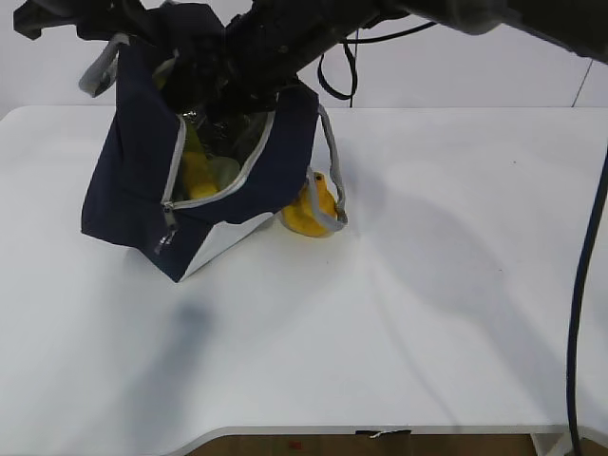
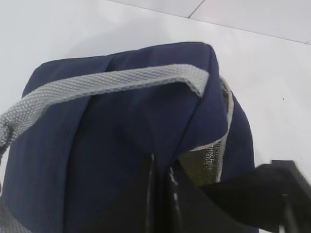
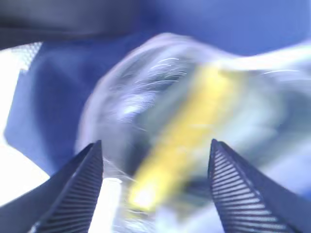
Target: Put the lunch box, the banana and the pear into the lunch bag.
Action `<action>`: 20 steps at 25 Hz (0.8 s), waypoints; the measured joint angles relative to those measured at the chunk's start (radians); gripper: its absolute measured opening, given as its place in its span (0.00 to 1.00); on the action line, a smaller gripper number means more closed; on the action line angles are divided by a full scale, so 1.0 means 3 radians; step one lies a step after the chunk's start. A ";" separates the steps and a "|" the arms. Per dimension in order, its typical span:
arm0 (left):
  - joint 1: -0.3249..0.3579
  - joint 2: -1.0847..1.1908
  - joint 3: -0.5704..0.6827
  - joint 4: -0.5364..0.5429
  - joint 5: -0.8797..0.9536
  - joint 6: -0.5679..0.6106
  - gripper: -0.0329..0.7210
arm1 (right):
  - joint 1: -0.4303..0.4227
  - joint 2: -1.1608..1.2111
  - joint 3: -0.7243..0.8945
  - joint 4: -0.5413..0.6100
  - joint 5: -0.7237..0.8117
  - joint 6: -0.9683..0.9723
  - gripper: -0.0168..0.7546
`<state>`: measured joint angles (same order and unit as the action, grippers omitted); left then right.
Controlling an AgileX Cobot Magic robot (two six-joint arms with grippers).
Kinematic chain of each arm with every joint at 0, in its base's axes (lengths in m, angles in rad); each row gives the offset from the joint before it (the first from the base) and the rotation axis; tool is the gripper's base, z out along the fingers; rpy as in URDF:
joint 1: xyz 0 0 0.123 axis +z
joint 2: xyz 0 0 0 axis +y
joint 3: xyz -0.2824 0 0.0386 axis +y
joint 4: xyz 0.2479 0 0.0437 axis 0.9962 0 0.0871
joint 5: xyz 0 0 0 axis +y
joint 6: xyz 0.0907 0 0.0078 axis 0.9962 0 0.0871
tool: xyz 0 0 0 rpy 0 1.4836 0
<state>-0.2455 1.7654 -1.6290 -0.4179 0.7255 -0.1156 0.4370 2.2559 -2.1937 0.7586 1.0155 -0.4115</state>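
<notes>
Two of the three items look to be in the lunch bag [image 1: 133, 180] already: through the unzipped mouth the banana [image 1: 198, 173] shows yellow, with something pale beside it that is probably the lunch box [image 1: 226, 171], too dim to be sure. The pear [image 1: 306, 211] sits on the bench [image 1: 427, 313] just beside the bag's right lower corner, under the hanging grey handle [image 1: 331, 180]. Right end effector [image 3: 154, 160] is inside the bag mouth, jaws spread wide with nothing between them; its wrist view is motion-blurred, with the banana below as a yellow streak against the silvery lining. Left end effector [image 2: 160, 194] is pinched shut on the bag fabric at the top, by the zipper edge, holding the bag up and the mouth open; the bag stands tilted on the bench. Step in hand, as I read it: right arm clears the bag and goes for the pear. To do it well: lift straight out along the opening so the fingers don't snag zipper or lining, keep the left pinch steady so the mouth stays open, approach the pear from the side away from the bag, and mind the handle loop draped over it. Pose: both arms come in high across the top of the exterior view, right arm reaching across to the left and angled down into the bag; left wrist sits right above the bag top.
</notes>
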 joint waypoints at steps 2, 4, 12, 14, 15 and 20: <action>0.0000 0.0000 0.0000 0.0000 0.0000 0.0005 0.04 | -0.0006 0.0000 -0.0185 -0.0155 0.0210 0.0056 0.72; 0.0000 0.0000 0.0000 0.0000 0.0000 0.0005 0.04 | -0.0006 0.0000 -0.0482 -0.0498 0.0504 0.0223 0.72; 0.0000 0.0000 0.0000 0.0449 0.0000 0.0008 0.04 | -0.0104 -0.0065 -0.1054 -0.1507 0.0783 0.0759 0.72; 0.0000 0.0000 0.0000 0.0618 0.0000 0.0008 0.04 | -0.0152 -0.0088 -0.1048 -0.1653 0.0785 0.0876 0.72; 0.0000 0.0000 0.0000 0.0700 0.0000 0.0008 0.04 | -0.0174 -0.0096 -0.1016 -0.1690 0.0785 0.0913 0.72; 0.0000 0.0000 0.0000 0.1088 0.0000 0.0008 0.04 | -0.0218 -0.0165 -0.0810 -0.1912 0.0794 0.0959 0.72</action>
<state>-0.2455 1.7654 -1.6290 -0.0915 0.7255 -0.1133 0.3716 2.2065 -2.4366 0.1850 1.2538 -0.1238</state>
